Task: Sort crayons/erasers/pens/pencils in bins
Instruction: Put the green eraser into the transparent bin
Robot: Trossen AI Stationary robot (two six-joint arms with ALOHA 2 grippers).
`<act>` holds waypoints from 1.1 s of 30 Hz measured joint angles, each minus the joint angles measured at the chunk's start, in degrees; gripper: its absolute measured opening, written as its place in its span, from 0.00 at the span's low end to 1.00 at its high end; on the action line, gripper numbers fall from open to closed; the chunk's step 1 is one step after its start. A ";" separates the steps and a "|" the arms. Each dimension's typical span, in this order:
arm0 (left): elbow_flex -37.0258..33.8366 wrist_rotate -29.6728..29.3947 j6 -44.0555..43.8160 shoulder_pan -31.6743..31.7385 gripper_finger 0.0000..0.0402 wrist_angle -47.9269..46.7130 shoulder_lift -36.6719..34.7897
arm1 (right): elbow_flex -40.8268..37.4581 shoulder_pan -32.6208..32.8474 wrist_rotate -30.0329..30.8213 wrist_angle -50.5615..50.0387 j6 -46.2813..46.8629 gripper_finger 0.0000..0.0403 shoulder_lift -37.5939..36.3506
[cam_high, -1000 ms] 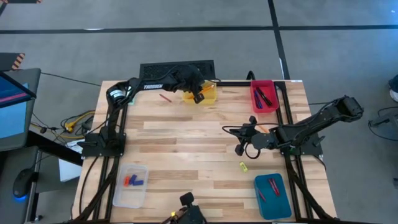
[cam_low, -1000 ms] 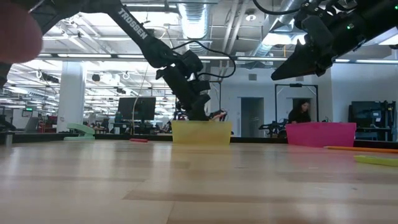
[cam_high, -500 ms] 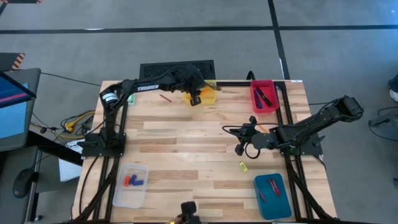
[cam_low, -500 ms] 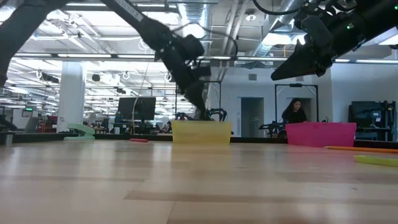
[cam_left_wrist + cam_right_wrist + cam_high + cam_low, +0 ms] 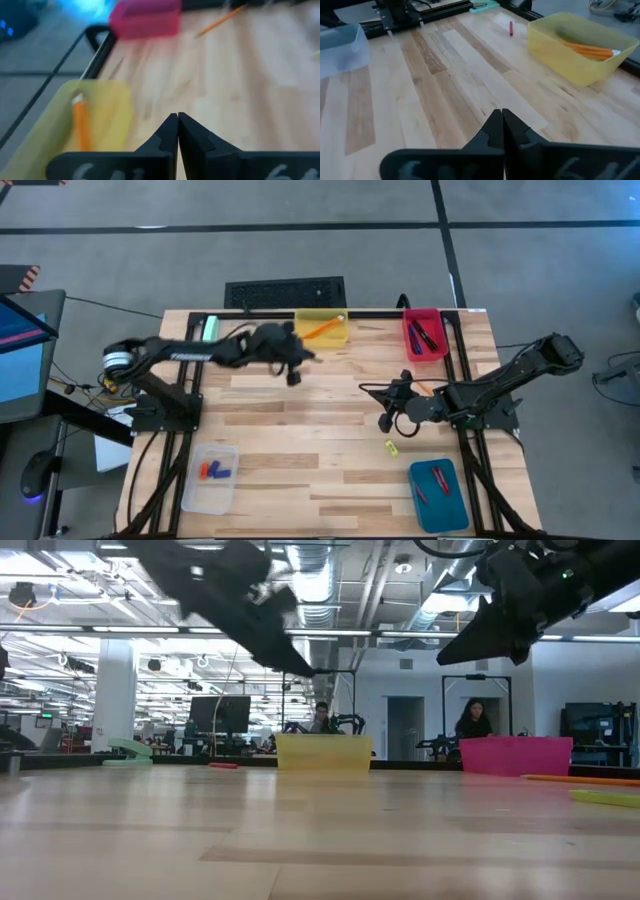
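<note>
left gripper point(image 5: 292, 377) hanging closed, empty, near yellow bin point(image 5: 322, 330) at counter's point(image 5: 300, 440) far edge | right gripper point(image 5: 384, 421) waiting closed, empty, right of centre

The table point(image 5: 300, 430) is pale wood with darker stripes; at its far edge the yellow bin point(image 5: 321, 328) holds orange pencils point(image 5: 322, 330); the red bin point(image 5: 424, 333) is pink-red; the teal-blue bin point(image 5: 437, 494) holds red crayons point(image 5: 438, 479); the clear bin point(image 5: 210, 477) holds blue and red-orange erasers point(image 5: 212, 471).

Wooden table point(image 5: 300, 440) with four bins point(image 5: 428, 334)
</note>
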 joint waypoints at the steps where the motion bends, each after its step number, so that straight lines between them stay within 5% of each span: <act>1: -2.72 -0.02 -1.27 -1.50 0.00 3.21 -1.83 | 0.49 0.41 0.04 -0.87 0.76 0.01 -0.01; 9: -20.25 -0.07 -9.15 -12.46 0.00 26.65 -12.25 | 7.77 4.67 0.17 -17.11 10.48 0.00 1.25; 13: -23.23 -0.10 -9.30 -15.84 0.00 26.53 -14.08 | 12.61 6.73 -0.46 -25.29 15.74 0.00 5.86; 19: -23.90 -0.95 -9.23 -19.72 0.00 27.90 -13.72 | 22.19 9.66 -9.17 -40.94 26.66 0.02 16.62; 27: -23.90 -3.98 -9.36 -21.79 0.00 27.81 -13.21 | 31.00 13.43 -19.47 -55.77 41.63 0.21 26.37; 33: -23.91 -4.16 -9.51 -21.81 0.00 29.16 -12.45 | 30.26 12.50 -29.48 -53.89 47.76 0.41 29.44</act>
